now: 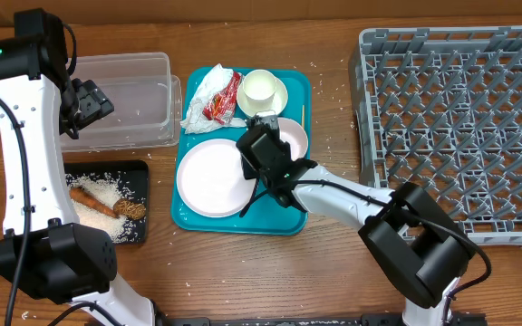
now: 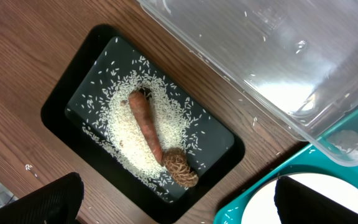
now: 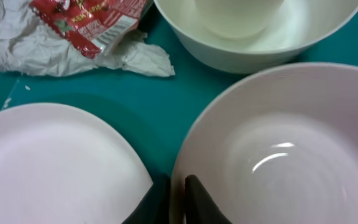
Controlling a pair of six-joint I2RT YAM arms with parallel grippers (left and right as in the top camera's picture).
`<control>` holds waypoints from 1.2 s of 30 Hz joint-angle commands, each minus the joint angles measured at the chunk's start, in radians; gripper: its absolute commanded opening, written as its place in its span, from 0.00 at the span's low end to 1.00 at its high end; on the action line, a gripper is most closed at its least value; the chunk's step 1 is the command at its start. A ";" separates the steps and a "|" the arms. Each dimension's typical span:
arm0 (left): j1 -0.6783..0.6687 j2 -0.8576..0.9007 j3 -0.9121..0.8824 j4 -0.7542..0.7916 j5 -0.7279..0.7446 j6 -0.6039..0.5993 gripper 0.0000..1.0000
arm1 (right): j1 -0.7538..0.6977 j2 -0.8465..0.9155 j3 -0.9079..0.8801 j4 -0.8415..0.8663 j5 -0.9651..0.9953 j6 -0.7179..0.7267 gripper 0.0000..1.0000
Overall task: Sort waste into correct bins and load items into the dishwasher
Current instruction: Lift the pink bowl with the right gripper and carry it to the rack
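R gripper (image 3: 178, 202): fingers pressed nearly together on near rim of lower bowl (image 3: 278, 155). Reads as a thin pinch, one finger inside, the other outside in the narrow gap btw bowl and plate (image 3: 48, 168). Bowl sits on teal tray (image 3: 166, 106); can't tell if it's off the surface yet.

Just behind: upper bowl (image 3: 328, 37) w/ cup (image 3: 238, 12) in it. Napkin (image 3: 55, 50) + wrapper (image 3: 86, 18) at tray's far corner, not binned. Dish rack (image 1: 460, 127) well apart from the tray.

L gripper (image 2: 176, 199): jaws spread wide, nothing held, hovering near black tray (image 2: 73, 99), which holds carrot stick (image 2: 146, 127), brown lump (image 2: 180, 168), rice (image 2: 129, 143). Clear tub (image 2: 260, 56) beside it.

Risks (judgement):
- Rim-only grip on smooth glazed bowl, so it may pivot or slip on lift, esp. on the long carry to the rack.
- Outer finger close to plate edge, so a sideways pull could nudge the plate or drag it.
- Bowl swinging back could clip upper bowl/cup.
- Lift straight up first, then translate.
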 commanded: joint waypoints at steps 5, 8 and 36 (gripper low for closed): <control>-0.006 -0.017 0.016 0.000 0.001 0.004 1.00 | 0.023 0.012 0.089 -0.088 0.008 0.014 0.04; -0.006 -0.017 0.016 0.000 0.001 0.004 1.00 | 0.023 0.008 0.105 -0.114 -0.007 0.027 0.04; -0.006 -0.017 0.016 0.000 0.001 0.004 1.00 | -1.057 -0.502 0.188 -0.288 -1.052 -0.026 0.04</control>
